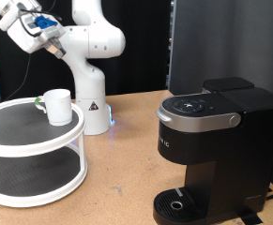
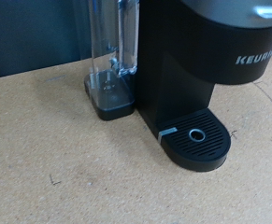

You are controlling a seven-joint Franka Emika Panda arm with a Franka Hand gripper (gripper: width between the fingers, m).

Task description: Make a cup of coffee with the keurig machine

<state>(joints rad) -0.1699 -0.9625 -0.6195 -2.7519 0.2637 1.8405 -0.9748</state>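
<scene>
gripper (image 1: 53, 47) raised almost straight above the cup in the exterior view | jaws: cannot tell (nothing seen held) | cup upright on white two-tier stand (image 1: 33, 155), well left of keurig machine (image 1: 216, 150), lid down

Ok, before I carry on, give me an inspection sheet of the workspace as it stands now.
Surface: tan wooden table, some small dark specks.
Cup: white mug, upright on the top tier of a white two-tier round rack, at the exterior view's left.
Keurig machine: black brewer at the exterior view's right, lid down; drip base bare, no cup under it; clear water tank at its side.
Clutter: nothing seen.
Gripper: gripper raised at the exterior view's top left, above the rack, holding nothing visible; not seen in the wrist view.
Cables: thin dark line on the table by the drip base, possibly a cord.
Surroundings: dark panels behind the table.
</scene>
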